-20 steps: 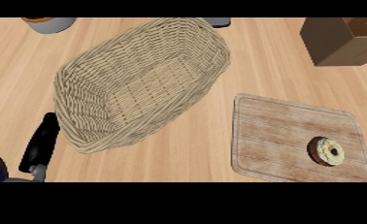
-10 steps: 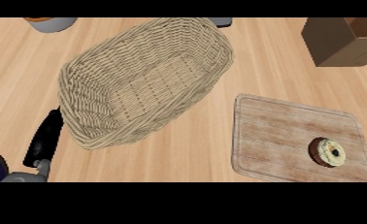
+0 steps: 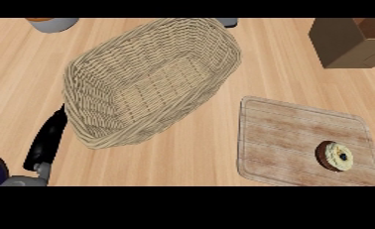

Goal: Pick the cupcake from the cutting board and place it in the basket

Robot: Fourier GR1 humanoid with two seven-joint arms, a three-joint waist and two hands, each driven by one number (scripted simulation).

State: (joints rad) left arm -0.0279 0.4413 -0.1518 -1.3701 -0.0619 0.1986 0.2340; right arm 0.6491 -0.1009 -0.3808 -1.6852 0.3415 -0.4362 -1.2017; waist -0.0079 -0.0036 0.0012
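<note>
A cupcake [image 3: 336, 155] with pale frosting and a brown wrapper sits near the right edge of a wooden cutting board [image 3: 285, 139] at the lower right. A large woven wicker basket [image 3: 95, 64] lies in the middle left, open side up and with nothing in it. My left hand [image 3: 47, 141] rests at the lower left, its black fingers straight and lying along the basket's near left rim. My right hand shows nowhere.
A brown cardboard box [image 3: 345, 42] stands at the upper right. A grey bowl [image 3: 53, 23] with something orange in it sits at the upper left edge. A small grey object [image 3: 228, 22] peeks out behind the basket's far end.
The view has stayed still, but the basket sits slightly further right and up. My left hand has moved up a little with the basket's left rim.
</note>
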